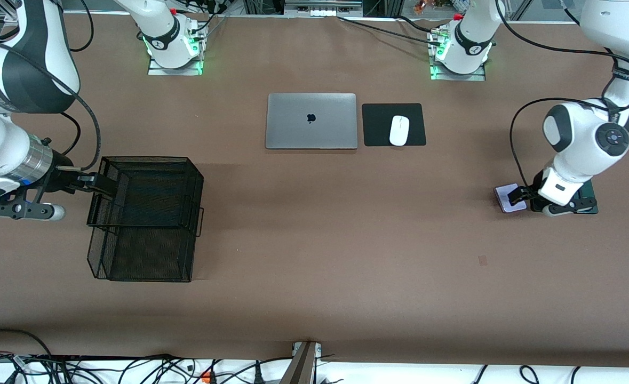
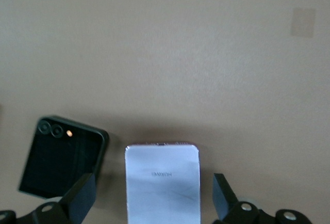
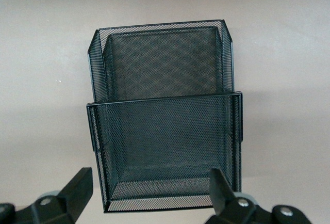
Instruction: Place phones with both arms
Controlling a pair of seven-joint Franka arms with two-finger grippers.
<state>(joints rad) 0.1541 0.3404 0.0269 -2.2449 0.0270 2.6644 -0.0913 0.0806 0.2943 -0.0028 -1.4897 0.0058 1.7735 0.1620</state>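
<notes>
Clearly poised for a pick at the left arm's end of the surface (image 1: 314, 298): left tool (image 2: 154, 203) spread wide and holding nothing, low over the lilac phone (image 2: 162, 182), one finger (image 2: 80, 198) on each side with air between pad and edge. Black phone (image 2: 62, 164) lying just beside the lilac one, apart from it but close, and tilted relative to it. Green phone (image 1: 591, 200) mostly hidden under the left wrist in the front view, only a dark edge showing.

Main risk from here: one finger coming down on, or brushing, the black phone (the gap between the two slabs looks narrow), shoving it askew or pinching both at once. Second risk: a thin flat slab flush on the surface, so pads sliding over the top edge and closing on nothing, or tipping the phone up on one side. Lilac phone running off the wrist view's lower edge, so grip depth along its length cannot be judged; an off-centre hold likely to swing in transit.

Right tool (image 3: 149, 203) likewise wide open and empty, waiting over the near rim of the black mesh basket (image 3: 165, 146) at the right arm's end. Wrist close to the wire wall in the front view, so any downward move liable to snag the rim and drag the basket.

Laptop (image 1: 311, 121) and mouse (image 1: 399, 130) well apart from both, out of harm's way.
</notes>
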